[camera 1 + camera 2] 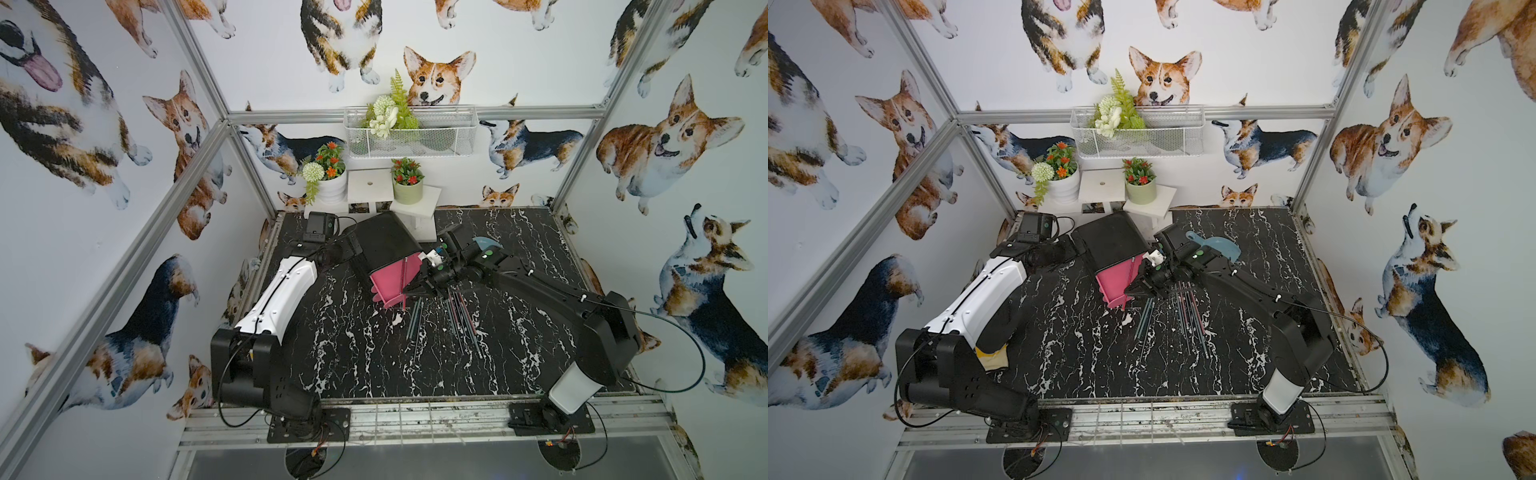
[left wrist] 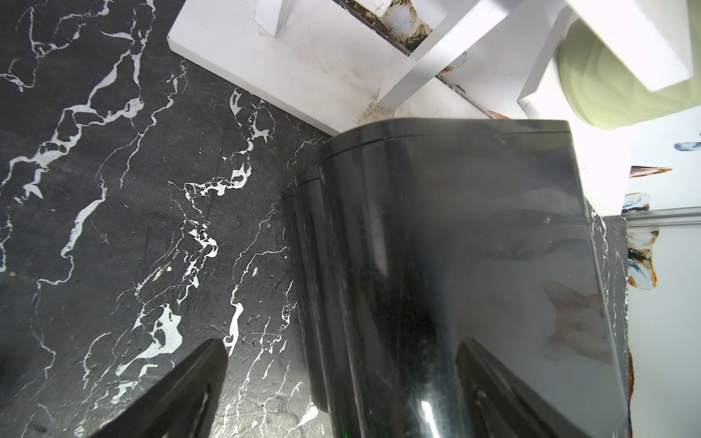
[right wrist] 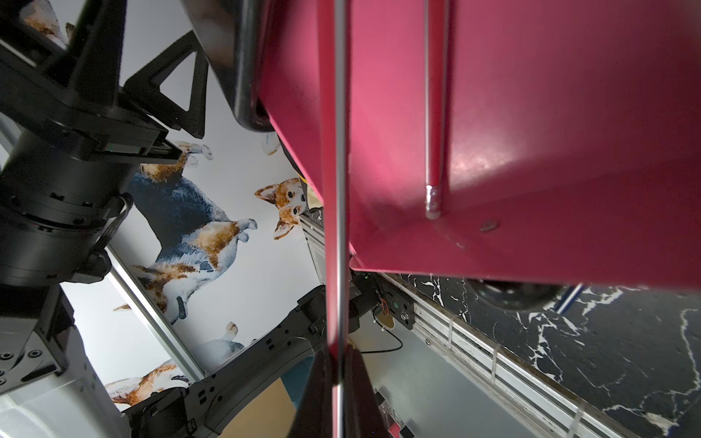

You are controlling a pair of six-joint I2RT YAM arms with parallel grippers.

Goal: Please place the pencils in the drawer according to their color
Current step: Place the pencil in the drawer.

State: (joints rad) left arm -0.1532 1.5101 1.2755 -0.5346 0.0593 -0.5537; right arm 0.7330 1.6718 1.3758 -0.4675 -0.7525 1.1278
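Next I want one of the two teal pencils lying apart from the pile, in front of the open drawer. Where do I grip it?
Take the teal pencils at the half nearer the robot, coming straight down with jaws across the shaft. They lie flat on the table, and their far ends sit close to the open drawer. They lie nearly touching, so both may come up.
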